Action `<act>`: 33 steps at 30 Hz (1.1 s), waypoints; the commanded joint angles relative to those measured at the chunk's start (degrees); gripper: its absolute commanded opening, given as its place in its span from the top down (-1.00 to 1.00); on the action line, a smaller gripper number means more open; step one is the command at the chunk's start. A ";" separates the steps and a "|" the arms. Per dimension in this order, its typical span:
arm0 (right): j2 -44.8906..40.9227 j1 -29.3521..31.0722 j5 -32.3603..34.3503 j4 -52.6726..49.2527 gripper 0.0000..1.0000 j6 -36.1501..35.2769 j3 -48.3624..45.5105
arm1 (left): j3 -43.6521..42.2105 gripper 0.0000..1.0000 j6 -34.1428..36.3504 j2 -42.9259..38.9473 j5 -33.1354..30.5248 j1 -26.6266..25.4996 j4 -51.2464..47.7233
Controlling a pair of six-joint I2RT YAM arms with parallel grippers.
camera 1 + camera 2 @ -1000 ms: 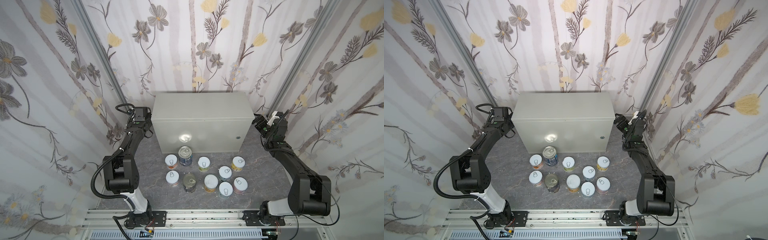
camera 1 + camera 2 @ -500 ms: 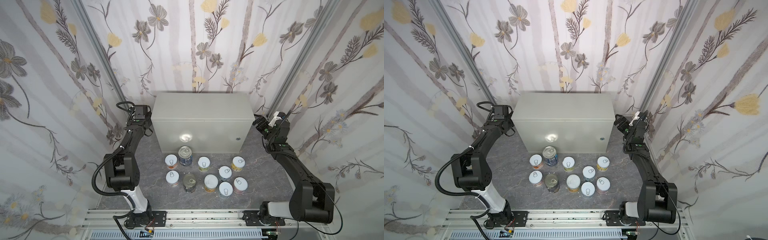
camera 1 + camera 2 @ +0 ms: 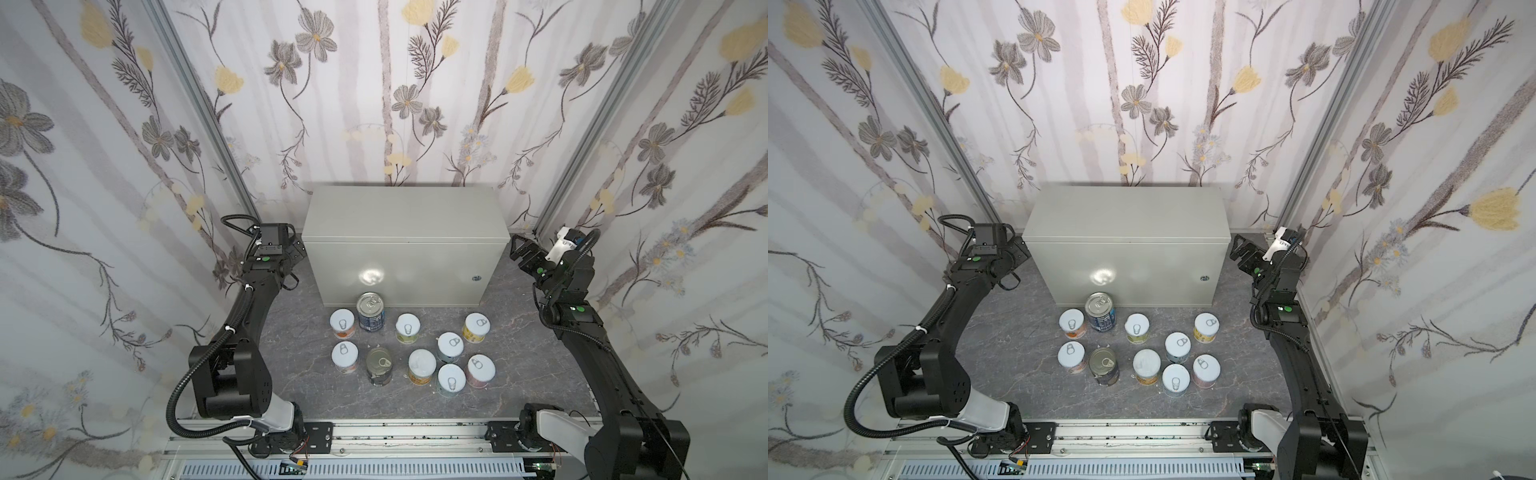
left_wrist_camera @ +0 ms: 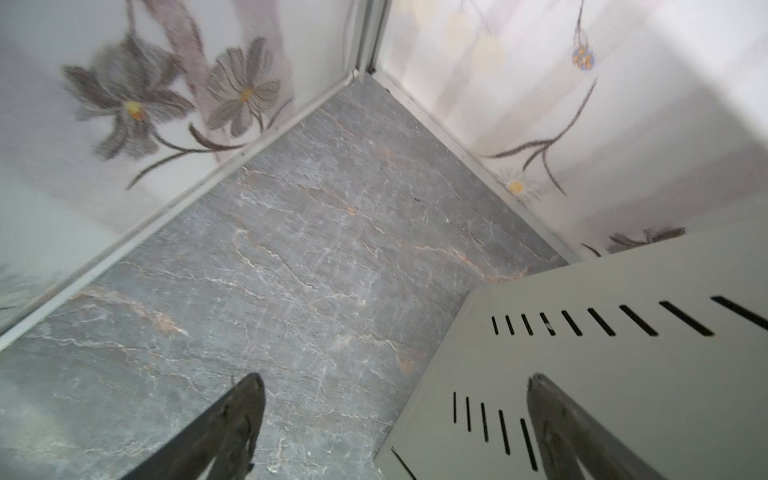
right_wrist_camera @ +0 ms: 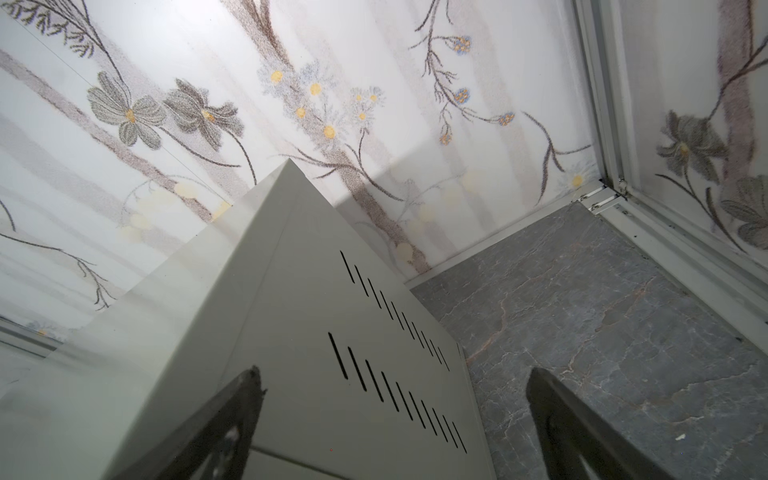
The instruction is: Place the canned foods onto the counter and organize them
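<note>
Settling of the left arm (image 3: 253,307) and right arm (image 3: 590,357) since a second ago: lower links drawn back toward the rail (image 3: 395,434), grippers close to the same spots, cans (image 3: 422,363) unmoved.

Status: no step of the task complete.

- Count ten cans on the floor (image 3: 299,332), in a loose cluster just in front of the counter (image 3: 405,216): two tall cans (image 3: 370,311) and eight short cans (image 3: 449,344) with white lids.
- Confirm the counter top bare in both top views.
- Left gripper (image 3: 296,250): just beside the left end of the counter, facing its vented side, well apart from the cans. Fingers (image 4: 241,415) spread wide, empty.
- Right gripper (image 3: 516,249): just beside the right end of the counter, likewise well apart from the cans. Fingers (image 5: 557,415) spread wide, empty.

Remaining, by judgement: all ten picks and placements, then tidy arrangement on top. Expect first to bring a gripper away from the counter's end and down to the cluster. Treat the tall cans as likelier to tip. Allow for tight spacing among the short cans on the right of the cluster: risk of knocking a neighbour with spread fingers.
</note>
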 commanded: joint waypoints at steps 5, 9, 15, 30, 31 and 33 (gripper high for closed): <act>-9.45 0.08 1.59 1.82 -0.99 -3.76 -5.90 | -11.22 -1.00 -1.55 -13.83 -2.99 -1.80 2.94; -14.58 0.17 -3.27 8.00 -0.99 -4.38 -12.46 | -16.02 -1.00 -1.99 -20.50 -5.23 -4.35 1.96; -19.36 0.73 -13.02 18.18 -0.99 -4.28 -18.30 | -24.34 -1.00 -4.20 -32.13 -9.10 -8.38 3.79; -15.07 10.19 -11.68 22.73 -0.99 -9.35 -18.63 | -38.77 -1.00 1.69 -40.27 -0.17 -30.68 15.38; -14.74 10.19 -10.91 23.33 -0.99 -8.64 -18.65 | -38.98 -1.00 3.11 -39.07 0.80 -32.14 16.70; -14.32 10.19 -9.35 25.18 -0.99 -7.50 -19.18 | -39.16 -1.00 4.94 -36.30 1.78 -35.83 18.25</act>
